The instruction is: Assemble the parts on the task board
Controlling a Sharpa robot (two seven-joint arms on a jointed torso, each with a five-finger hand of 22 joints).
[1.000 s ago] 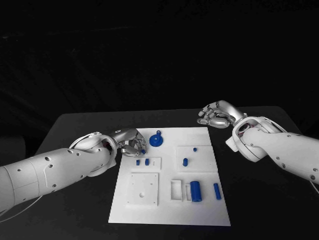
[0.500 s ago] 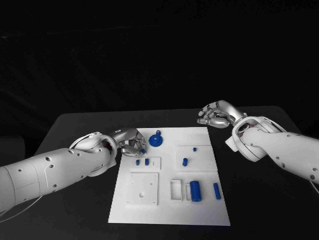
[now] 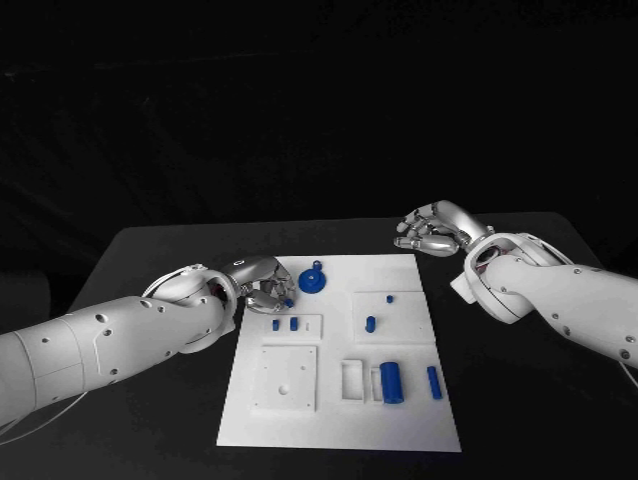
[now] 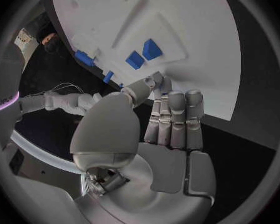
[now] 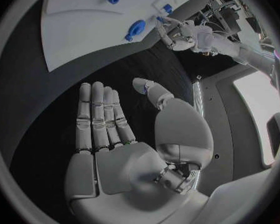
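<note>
Item, left side: left hand [image 3: 262, 283] hung over the task board's [image 3: 406, 425] far-left corner region, just beside the round blue part with a tab [image 3: 312, 280]; in the left wrist view its fingers [image 4: 175, 119] lay straight and pressed together with the thumb tip close by them, and a speck of blue showed at the tips, but whether a part was pinched there could not be told. Item, centre: two small blue pegs [image 3: 285, 324] stood in a raised block below that hand; a small blue stud [image 3: 390, 298] and an oval piece [image 3: 370, 323] sat on a square block; a blue cylinder [image 3: 391, 382] and a slim blue bar [image 3: 433, 382] lay toward the near edge. Item, right side: right hand [image 3: 435, 231] held off the board's far-right corner above the table [image 3: 161, 245], fingers together, holding nothing. Judged step: picking or seating a small part at the left hand. Next move would call for fine fingertip alignment over the peg block.
</note>
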